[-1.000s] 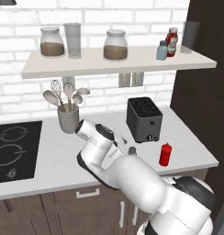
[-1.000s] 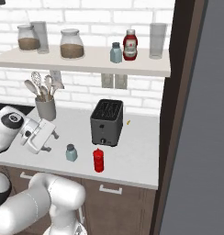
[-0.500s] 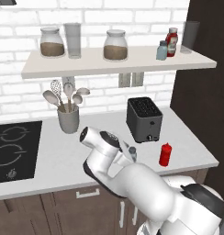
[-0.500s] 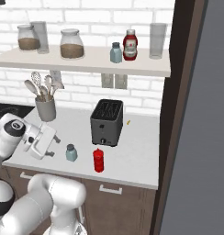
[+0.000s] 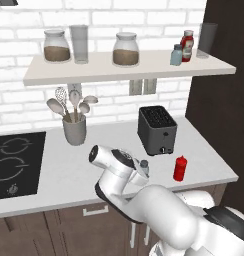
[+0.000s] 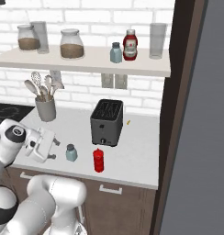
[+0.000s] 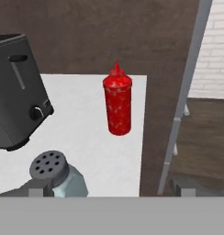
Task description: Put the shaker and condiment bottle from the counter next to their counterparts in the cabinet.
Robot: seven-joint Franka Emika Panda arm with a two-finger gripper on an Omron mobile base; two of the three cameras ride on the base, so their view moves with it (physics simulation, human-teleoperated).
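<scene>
Hand view: wide fingers (image 7: 111, 189) near small pale blue-grey shaker (image 7: 58, 176); plain red squeeze bottle (image 7: 117, 104) on white bench (image 7: 93, 147). Nothing shelved yet.

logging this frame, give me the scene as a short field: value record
gripper: open, low over the counter, beside the shaker, holding nothing
shaker: upright on the counter, left of the condiment bottle
condiment bottle: upright on the counter, in front of the toaster
toaster: behind both, near the wall
cabinet: open shelf above the counter
counterparts: matching shaker and labelled red bottle side by side on the shelf
task state: neither item moved up yet
</scene>
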